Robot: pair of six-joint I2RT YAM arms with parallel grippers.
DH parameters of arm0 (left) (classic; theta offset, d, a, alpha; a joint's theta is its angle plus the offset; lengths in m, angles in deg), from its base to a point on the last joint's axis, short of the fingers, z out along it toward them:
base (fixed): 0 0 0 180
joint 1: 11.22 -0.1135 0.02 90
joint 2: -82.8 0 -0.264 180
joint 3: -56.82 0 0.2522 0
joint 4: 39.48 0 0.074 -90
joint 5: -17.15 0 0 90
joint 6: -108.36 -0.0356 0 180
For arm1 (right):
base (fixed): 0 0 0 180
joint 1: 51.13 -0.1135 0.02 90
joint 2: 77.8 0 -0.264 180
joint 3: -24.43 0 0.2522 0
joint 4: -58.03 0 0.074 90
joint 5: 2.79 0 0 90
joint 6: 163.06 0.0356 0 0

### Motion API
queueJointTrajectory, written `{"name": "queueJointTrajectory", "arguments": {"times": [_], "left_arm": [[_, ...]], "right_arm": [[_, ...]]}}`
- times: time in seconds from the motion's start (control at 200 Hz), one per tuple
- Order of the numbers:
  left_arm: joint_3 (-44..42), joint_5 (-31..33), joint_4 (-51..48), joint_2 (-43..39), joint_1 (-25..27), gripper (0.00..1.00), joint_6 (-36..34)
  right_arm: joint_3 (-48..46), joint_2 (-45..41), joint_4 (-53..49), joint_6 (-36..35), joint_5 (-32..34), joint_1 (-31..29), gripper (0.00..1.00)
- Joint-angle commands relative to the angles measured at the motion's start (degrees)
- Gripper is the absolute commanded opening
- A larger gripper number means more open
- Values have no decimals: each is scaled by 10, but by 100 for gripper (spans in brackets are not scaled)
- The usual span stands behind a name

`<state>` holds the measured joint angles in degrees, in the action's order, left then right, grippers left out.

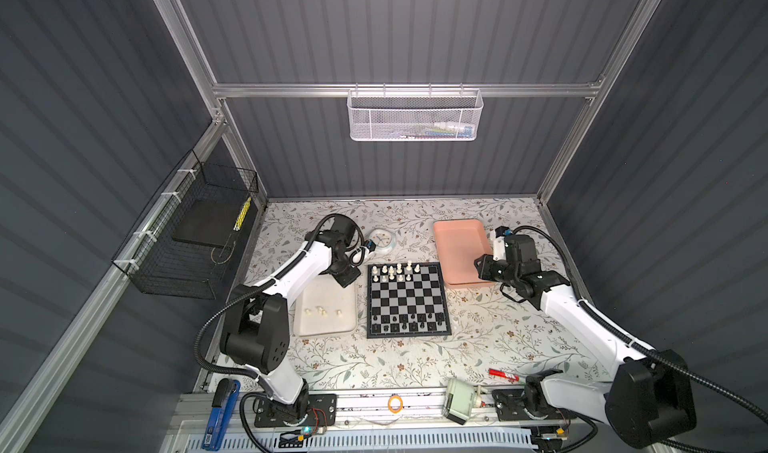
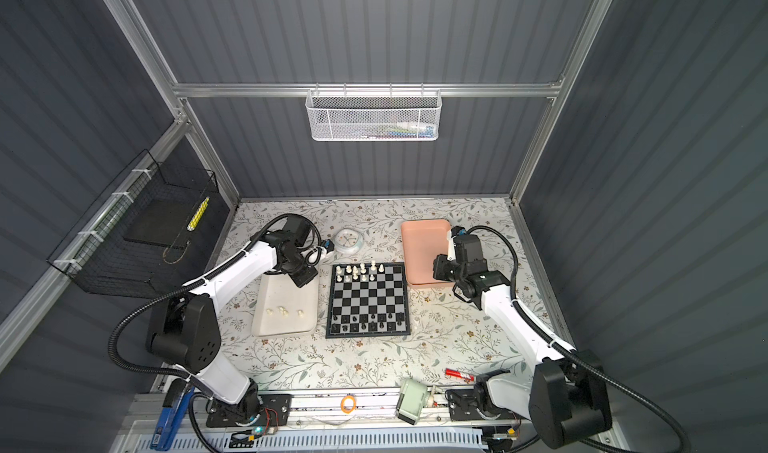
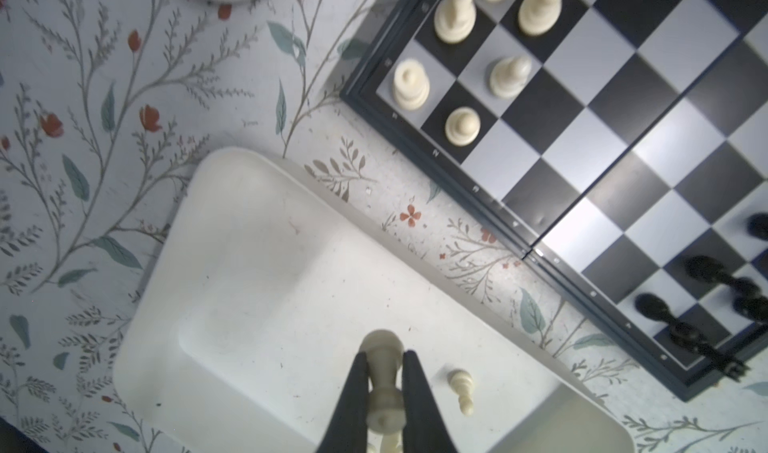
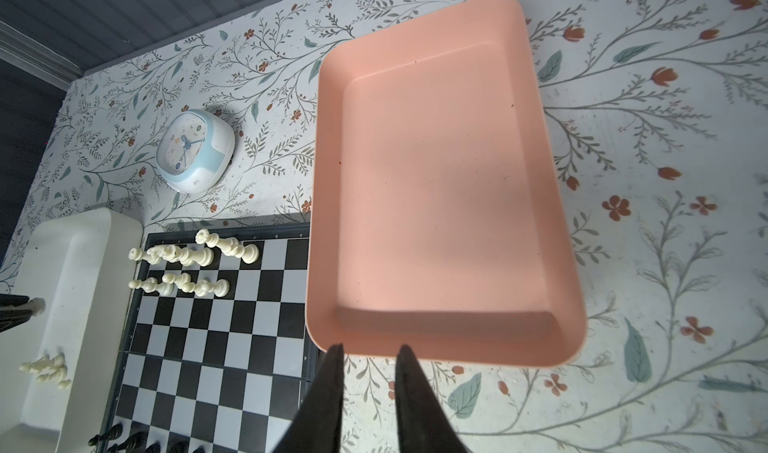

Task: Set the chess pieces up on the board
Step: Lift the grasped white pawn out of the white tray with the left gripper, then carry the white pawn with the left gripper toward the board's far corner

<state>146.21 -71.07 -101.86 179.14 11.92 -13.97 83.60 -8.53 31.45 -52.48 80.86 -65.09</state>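
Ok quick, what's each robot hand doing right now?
Left gripper: shut on a white chess piece, above the white tray.
Right gripper: open, holding nothing, by the pink tray.

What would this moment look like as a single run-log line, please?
left tool: shut on white piece over white tray | right tool: open, empty, over pink tray

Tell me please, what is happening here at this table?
A two-armed robot is setting up a chess game. The left pincer holds a cream piece above the white tray, where a few cream pieces still lie. The right pincer hangs open and holds nothing, at the pink tray. The board has black pieces along its near side.
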Motion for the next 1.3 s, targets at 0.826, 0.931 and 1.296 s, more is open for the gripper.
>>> {"name": "queueJointTrajectory", "arguments": {"times": [0.826,0.931,1.296], "left_arm": [[430,-42,-63,282,163,13,13],[459,-48,-61,309,177,13,16],[499,-59,-42,366,213,13,26]], "right_arm": [[-30,-96,-54,3,32,2,26],[-36,-111,-65,2,37,2,26],[-43,-153,-91,-2,54,2,26]]}}
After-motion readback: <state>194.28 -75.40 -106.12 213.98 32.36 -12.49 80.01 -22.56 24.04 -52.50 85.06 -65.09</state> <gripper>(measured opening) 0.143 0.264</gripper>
